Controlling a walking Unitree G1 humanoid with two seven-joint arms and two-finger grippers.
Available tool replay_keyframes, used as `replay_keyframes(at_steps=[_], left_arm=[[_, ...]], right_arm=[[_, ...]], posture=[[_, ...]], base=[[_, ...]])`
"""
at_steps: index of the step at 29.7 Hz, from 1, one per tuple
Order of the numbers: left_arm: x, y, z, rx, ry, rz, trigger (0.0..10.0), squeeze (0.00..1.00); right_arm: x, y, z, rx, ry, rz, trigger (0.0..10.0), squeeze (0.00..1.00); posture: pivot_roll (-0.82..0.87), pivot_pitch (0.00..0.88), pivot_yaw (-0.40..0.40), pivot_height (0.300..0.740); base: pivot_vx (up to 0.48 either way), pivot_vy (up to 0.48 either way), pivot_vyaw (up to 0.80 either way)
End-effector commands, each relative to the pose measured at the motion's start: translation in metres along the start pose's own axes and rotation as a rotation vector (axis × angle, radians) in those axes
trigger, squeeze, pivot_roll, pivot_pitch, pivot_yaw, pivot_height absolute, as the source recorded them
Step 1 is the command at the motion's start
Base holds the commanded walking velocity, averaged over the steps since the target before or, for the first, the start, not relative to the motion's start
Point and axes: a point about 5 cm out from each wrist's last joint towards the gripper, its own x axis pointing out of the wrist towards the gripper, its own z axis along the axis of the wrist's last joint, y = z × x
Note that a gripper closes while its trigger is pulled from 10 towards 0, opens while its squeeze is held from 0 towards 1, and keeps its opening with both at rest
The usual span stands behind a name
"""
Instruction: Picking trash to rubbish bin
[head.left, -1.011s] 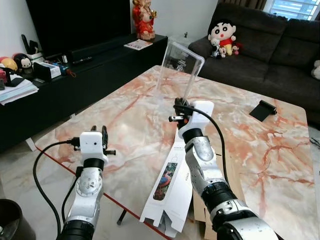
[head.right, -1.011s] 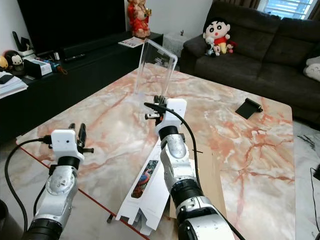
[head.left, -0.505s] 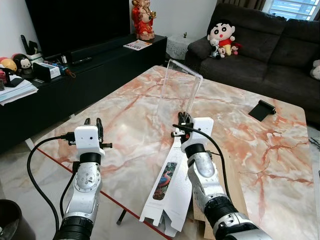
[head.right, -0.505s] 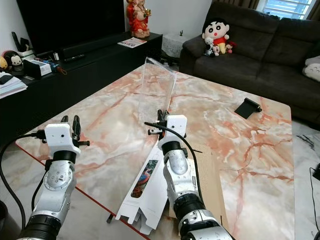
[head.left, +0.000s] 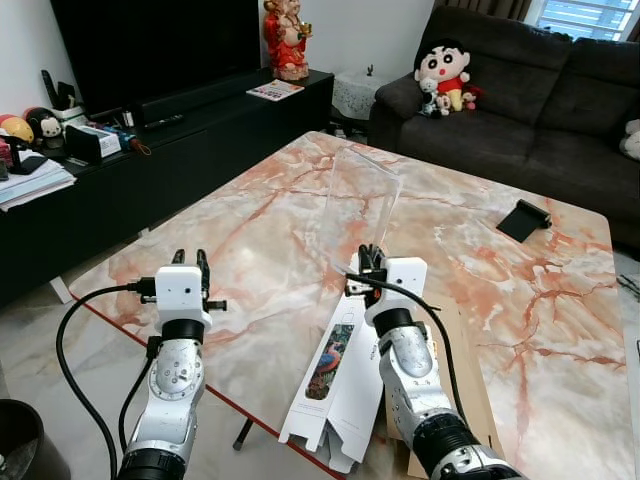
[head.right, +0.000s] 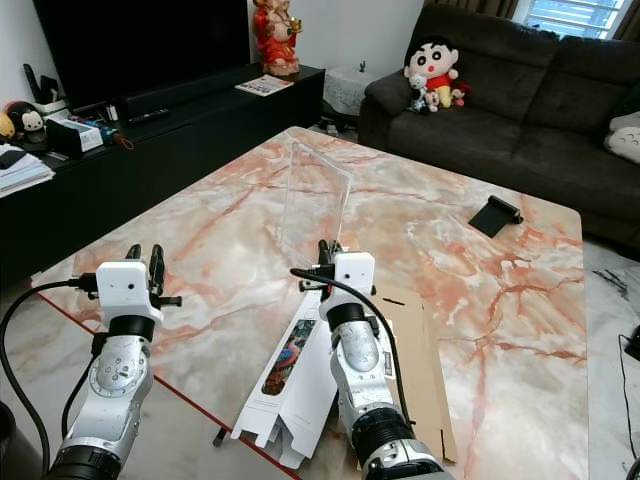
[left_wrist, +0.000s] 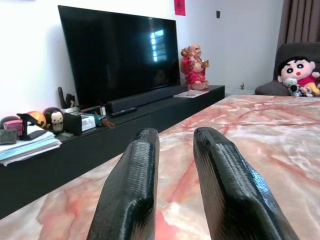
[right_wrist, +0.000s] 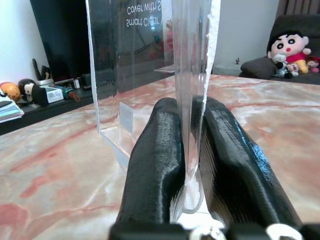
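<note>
Head views: I see my right gripper (head.left: 371, 262) pinching the clear plastic sheet (head.left: 357, 205), its long axis rising above the marble table (head.left: 540, 300) centre.
Right wrist: fingers (right_wrist: 157, 150) clamp the sheet's edge.
Left wrist: left gripper (left_wrist: 175, 175) spread, empty, near the table's left edge.

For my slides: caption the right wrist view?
Right gripper clamping a clear plastic cover upright above the marble table.

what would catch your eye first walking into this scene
The right gripper is shut on a clear plastic package, standing it upright above the middle of the marble table. Below it a flattened white carton overhangs the table's near edge, and the left gripper hovers open at the near left corner.
</note>
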Motion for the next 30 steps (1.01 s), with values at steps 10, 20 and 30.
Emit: replay_keyframes(at_steps=[10,20,30], left_arm=[[0.0059,-0.0041,0.0088,-0.002,-0.041,-0.009,10.0,0.00],[0.0059,-0.0034,0.0090,-0.003,-0.041,-0.004,10.0,0.00],[0.0062,-0.0029,0.0095,-0.005,-0.042,0.005,10.0,0.00]], right_arm=[[0.0082,0.0045,0.0110,0.004,-0.043,0.008,10.0,0.00],[0.0090,0.0063,0.0115,0.012,-0.042,0.011,10.0,0.00],[0.0106,0.0076,0.0130,0.013,-0.044,0.021,10.0,0.00]], posture=[[0.05,0.000,-0.076,0.740],[0.05,0.000,-0.078,0.740],[0.05,0.000,-0.083,0.740]], base=[[0.000,0.000,0.00],[0.000,0.000,0.00],[-0.052,0.000,0.00]])
